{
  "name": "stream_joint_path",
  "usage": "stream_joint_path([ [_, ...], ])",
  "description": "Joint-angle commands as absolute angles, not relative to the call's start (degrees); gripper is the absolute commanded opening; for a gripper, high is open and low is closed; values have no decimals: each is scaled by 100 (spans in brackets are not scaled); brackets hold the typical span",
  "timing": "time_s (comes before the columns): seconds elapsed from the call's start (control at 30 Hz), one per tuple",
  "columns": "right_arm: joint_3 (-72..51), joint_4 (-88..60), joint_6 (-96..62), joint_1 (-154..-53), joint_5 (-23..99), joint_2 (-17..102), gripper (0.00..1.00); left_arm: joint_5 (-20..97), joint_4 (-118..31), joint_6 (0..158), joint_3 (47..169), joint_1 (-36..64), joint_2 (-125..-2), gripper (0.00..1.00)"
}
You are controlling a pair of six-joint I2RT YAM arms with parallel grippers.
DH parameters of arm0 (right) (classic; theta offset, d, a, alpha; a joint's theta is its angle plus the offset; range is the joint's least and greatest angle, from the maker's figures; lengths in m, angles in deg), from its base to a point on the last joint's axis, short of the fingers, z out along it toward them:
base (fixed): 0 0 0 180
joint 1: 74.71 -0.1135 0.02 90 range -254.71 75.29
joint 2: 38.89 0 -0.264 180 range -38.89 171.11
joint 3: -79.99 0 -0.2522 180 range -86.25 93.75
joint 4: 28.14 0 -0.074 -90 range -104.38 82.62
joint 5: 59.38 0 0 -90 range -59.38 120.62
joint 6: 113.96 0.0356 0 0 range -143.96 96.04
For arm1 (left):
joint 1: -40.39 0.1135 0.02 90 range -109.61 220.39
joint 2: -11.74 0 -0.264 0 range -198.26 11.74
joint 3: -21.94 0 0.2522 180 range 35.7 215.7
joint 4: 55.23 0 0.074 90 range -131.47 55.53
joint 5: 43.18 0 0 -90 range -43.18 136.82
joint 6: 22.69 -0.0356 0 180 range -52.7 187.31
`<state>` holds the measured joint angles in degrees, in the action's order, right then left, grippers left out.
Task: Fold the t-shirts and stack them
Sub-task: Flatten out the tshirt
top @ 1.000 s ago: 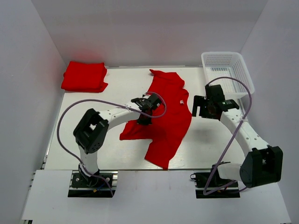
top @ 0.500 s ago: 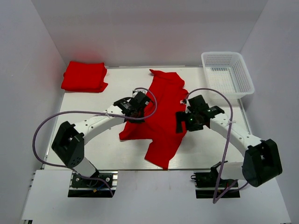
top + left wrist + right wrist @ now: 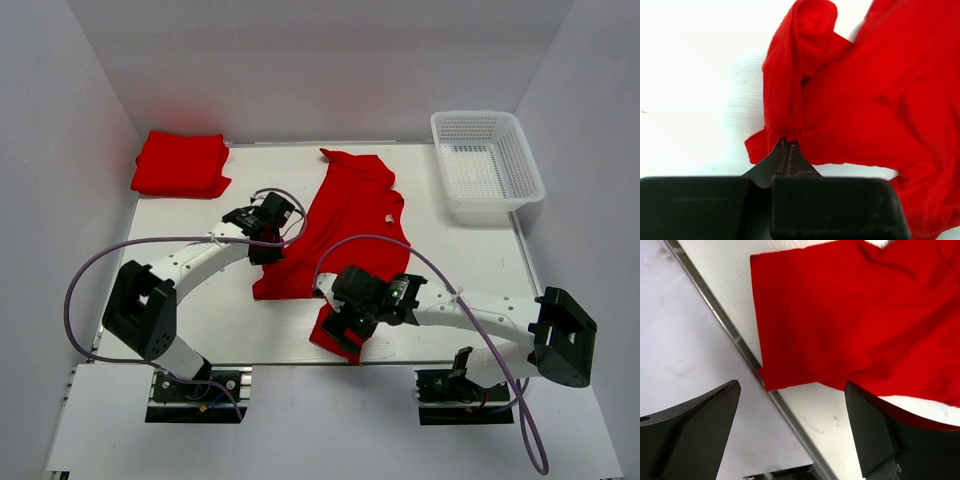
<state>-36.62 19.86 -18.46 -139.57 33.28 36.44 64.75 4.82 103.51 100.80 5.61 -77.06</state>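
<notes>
Two pincers meet one spread t-shirt (image 3: 355,215) on the worktop (image 3: 455,260): right pincer (image 3: 791,386) spread over its near hem, left pincer (image 3: 788,145) pinching a fold at its left edge. Beyond it, folded t-shirts (image 3: 180,165) lie far left, basket (image 3: 487,114) far right.
</notes>
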Motion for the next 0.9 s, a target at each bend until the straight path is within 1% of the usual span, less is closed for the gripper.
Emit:
stream_joint_path([
  [0.0,-3765,1638,-2211,-14394,2606,3625,90,6413,450,10247,10057,673,-7571,0],
  [0.13,-3914,1480,-2071,-15019,2386,3765,90,6352,573,10246,10057,787,-7501,0],
  [0.27,-3818,1647,-1851,-15539,1545,4038,90,6159,635,10246,9908,849,-7273,0],
  [0.4,-3624,1936,-1526,-15925,1208,4328,90,6211,793,10246,9907,910,-7211,0],
  [0.5,-3519,2077,-1071,-16031,884,4617,90,6211,793,10246,9907,910,-7158,0],
  [0.57,-3492,2147,-833,-16093,873,4794,90,6211,793,10246,9907,910,-7106,0],
  [0.67,-3641,2157,-368,-16128,883,4786,90,6211,793,10246,9907,910,-7106,0],
  [0.87,-3730,1981,29,-16137,663,4750,90,6211,793,10246,9907,910,-7158,0],
])
